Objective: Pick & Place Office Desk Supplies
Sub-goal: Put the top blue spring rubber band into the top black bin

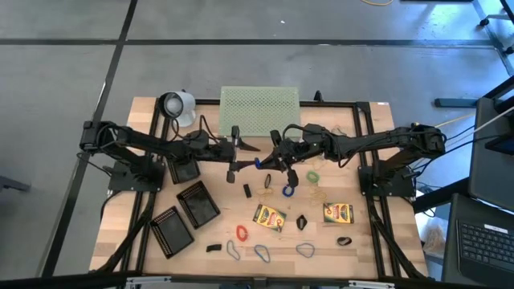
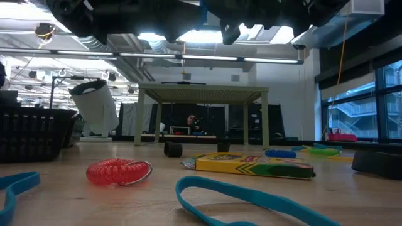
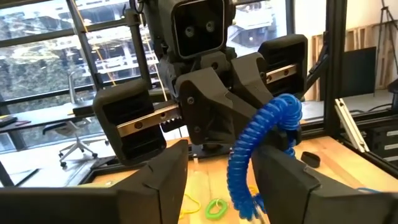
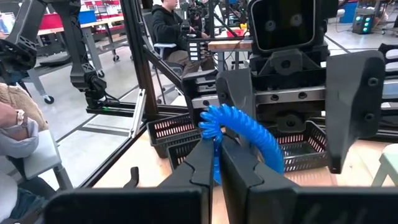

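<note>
The left gripper (image 1: 238, 152) is hovering above mid-table, facing the right gripper, its fingers (image 3: 160, 180) parted on either side of a blue coiled plastic loop (image 3: 258, 149) without pinching it. The right gripper (image 4: 219, 163) is clamping that coil by one end, fingers fully closed. The coil is arching between the two tools, well above the wooden table (image 1: 377, 249); both arms are equally near, so a handover appears imminent.
</note>
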Tool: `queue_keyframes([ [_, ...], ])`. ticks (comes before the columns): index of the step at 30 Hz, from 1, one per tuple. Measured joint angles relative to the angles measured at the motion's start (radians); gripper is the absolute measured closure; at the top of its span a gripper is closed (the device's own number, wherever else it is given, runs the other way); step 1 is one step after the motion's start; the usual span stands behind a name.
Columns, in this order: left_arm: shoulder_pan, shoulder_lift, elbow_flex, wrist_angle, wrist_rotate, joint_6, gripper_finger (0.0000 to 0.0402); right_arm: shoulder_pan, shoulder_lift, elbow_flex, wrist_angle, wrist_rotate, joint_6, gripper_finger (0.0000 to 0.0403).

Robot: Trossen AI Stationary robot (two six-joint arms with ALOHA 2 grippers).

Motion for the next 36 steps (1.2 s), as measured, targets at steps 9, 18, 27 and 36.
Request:
queue_keyframes([
  [9, 0.0, 0.0, 0.0, 0.0, 0.034, 0.012, 0.0275, 0.0, 0.0, 0.0, 0.0, 0.002, 0.0, 0.0387],
  [18, 0.0, 0.0, 0.0, 0.0, 0.035, 0.069, 0.0376, 0.0, 0.0, 0.0, 0.0, 0.003, 0.0, 0.0387],
  [27, 0.001, 0.0, 0.0, -0.001, 0.026, 0.036, 0.0386, -0.002, -0.001, 0.0, 0.0, 0.074, 0.065, 0.0326],
  [36, 0.0, 0.0, 0.0, -0.081, -0.135, 0.008, 0.0387, -0.012, -0.121, 0.0, -0.276, 0.124, 0.106, 0.0228],
])
